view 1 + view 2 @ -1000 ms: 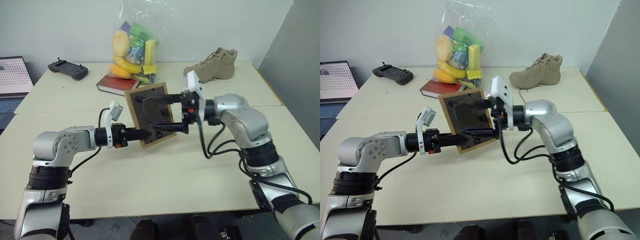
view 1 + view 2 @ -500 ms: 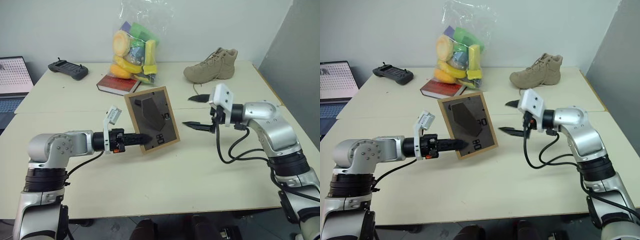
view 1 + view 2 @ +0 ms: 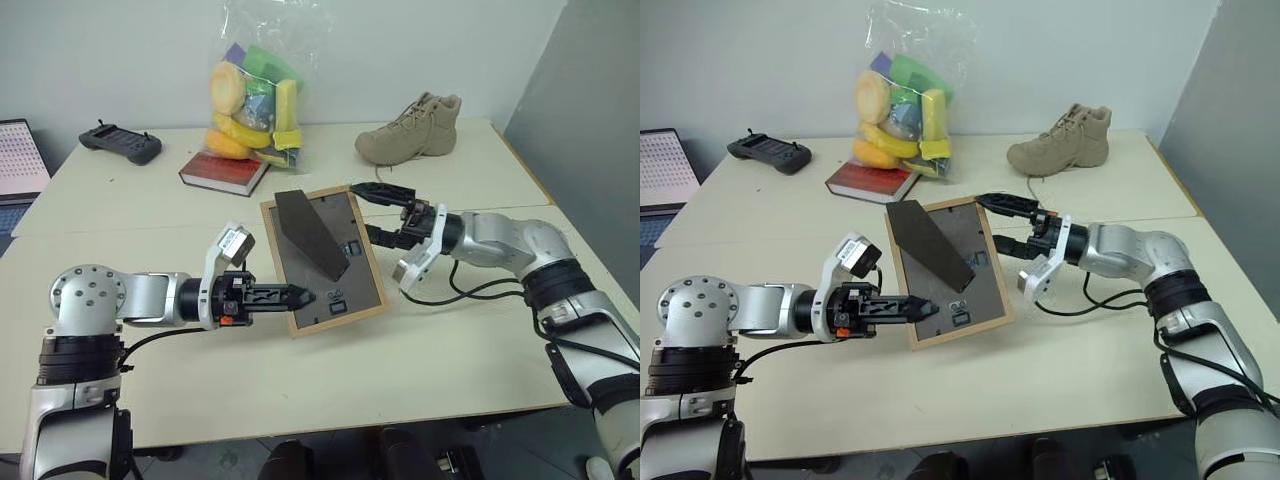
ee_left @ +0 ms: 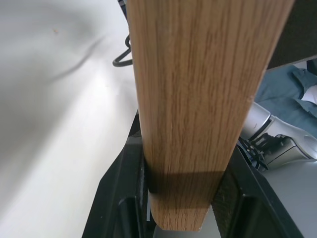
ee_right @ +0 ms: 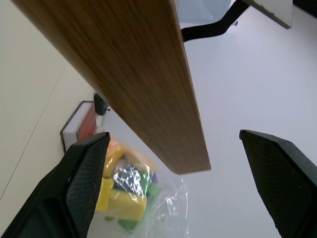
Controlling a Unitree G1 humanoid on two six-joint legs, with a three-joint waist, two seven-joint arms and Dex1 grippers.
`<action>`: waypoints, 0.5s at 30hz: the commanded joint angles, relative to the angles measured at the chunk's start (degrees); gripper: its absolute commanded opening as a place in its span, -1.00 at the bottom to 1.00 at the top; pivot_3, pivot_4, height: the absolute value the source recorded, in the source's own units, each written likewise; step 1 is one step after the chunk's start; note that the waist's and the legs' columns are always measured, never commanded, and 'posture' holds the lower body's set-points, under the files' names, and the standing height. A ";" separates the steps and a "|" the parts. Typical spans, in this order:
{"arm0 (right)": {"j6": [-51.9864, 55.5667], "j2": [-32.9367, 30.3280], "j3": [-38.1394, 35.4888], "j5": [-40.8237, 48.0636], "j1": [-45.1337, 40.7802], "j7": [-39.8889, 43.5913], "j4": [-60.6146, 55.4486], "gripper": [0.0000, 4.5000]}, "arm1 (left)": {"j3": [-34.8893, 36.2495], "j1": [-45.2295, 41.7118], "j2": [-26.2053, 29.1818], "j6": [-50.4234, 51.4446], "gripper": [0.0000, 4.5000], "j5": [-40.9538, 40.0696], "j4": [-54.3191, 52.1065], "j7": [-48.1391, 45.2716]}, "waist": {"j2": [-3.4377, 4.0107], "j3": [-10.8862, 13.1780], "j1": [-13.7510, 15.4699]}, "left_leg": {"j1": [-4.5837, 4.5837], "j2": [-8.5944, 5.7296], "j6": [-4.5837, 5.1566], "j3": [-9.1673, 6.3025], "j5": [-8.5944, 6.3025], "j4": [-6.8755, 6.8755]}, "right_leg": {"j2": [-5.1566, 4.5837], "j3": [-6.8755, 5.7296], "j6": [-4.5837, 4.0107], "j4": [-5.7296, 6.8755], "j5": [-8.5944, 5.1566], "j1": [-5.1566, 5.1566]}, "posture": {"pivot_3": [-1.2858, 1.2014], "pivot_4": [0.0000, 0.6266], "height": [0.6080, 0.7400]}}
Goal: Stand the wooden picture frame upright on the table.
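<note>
The wooden picture frame (image 3: 352, 280) stands tilted over the middle of the table (image 3: 440, 340), its dark back toward me and its stand (image 3: 312, 235) folded out. I cannot tell whether its lower edge touches the tabletop. My left gripper (image 3: 303, 295) is shut on the frame's lower left edge. The left wrist view shows the wood edge (image 4: 188, 99) clamped between the black fingers (image 4: 119, 198). My right gripper (image 3: 362, 210) is open at the frame's upper right corner. The right wrist view has the wood edge (image 5: 133, 64) between its spread fingers (image 5: 84, 183), with gaps on both sides.
At the back of the table are a clear bag of coloured items (image 3: 250, 95), a red book (image 3: 225, 172), a tan boot (image 3: 410, 128) and a black controller (image 3: 120, 143). A laptop (image 3: 20, 160) sits at the far left. A grey panel (image 3: 590, 120) stands on the right.
The right gripper let go of the frame's back, drew away open, rolled over and came back to the upper right corner. The left gripper pulled the frame nearer and tilted it; the stand now sticks out.
</note>
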 commanded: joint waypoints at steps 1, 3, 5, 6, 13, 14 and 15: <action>-3.88 -0.56 2.56 -3.13 -4.10 -6.65 -0.22 0.82 | 0.35 0.22 1.88 -0.19 -0.43 -6.33 -1.55 2.62 | 0.00 0.00 0.09 | 0.00 -0.01 0.00 0.00 0.00 0.00 | 0.00 0.00 0.00 0.00 0.00 0.00 | 0.03 -0.52 1.00; -4.68 -0.72 4.07 -4.36 -4.84 -8.53 0.39 0.68 | -0.37 0.88 2.34 -0.90 -0.43 -8.00 -1.68 4.08 | 0.00 0.00 0.10 | 0.01 -0.01 0.00 0.00 0.00 0.00 | 0.00 0.00 0.00 -0.01 0.00 0.02 | 0.03 -0.52 1.00; -5.09 -0.79 5.12 -5.14 -5.56 -10.21 1.24 0.47 | -1.10 1.38 2.72 -1.47 -0.43 -9.41 -1.97 5.19 | -0.04 -0.02 0.15 | 0.03 -0.01 0.00 -0.01 0.00 0.00 | 0.00 -0.01 0.00 -0.01 0.00 0.03 | 0.03 -0.52 1.00; -5.12 -0.96 5.44 -5.48 -5.82 -11.01 1.23 0.37 | -1.44 1.66 2.97 -1.86 -0.43 -10.37 -2.05 5.78 | -0.04 -0.02 0.15 | 0.02 -0.01 0.00 -0.01 0.00 0.00 | 0.00 -0.01 0.00 -0.01 0.00 0.04 | 0.03 -0.52 1.00; -5.29 -2.05 6.92 -6.13 -7.11 -13.48 1.81 -0.30 | -3.02 3.16 4.03 -5.22 -0.43 -13.17 -3.45 8.19 | -0.03 -0.02 -0.02 | 0.04 -0.01 0.01 0.04 0.00 0.00 | 0.01 0.04 0.00 0.05 0.00 0.02 | 0.03 -0.52 1.00; -5.44 -2.31 7.02 -6.14 -7.11 -13.71 1.82 -0.32 | -2.38 3.65 3.48 -6.67 -0.43 -12.31 -4.45 8.14 | -0.05 -0.03 -0.03 | 0.06 -0.01 0.01 0.05 0.00 0.00 | 0.01 0.06 0.00 0.07 0.00 0.02 | 0.03 -0.52 1.00; -5.70 -2.54 7.03 -5.85 -7.07 -13.68 1.84 -0.33 | -1.27 4.34 2.57 -9.18 -0.27 -10.37 -5.43 8.56 | -0.05 -0.03 -0.01 | 0.06 0.01 0.01 0.04 0.00 0.00 | 0.03 0.06 0.00 0.06 0.00 0.03 | 0.03 -0.52 1.00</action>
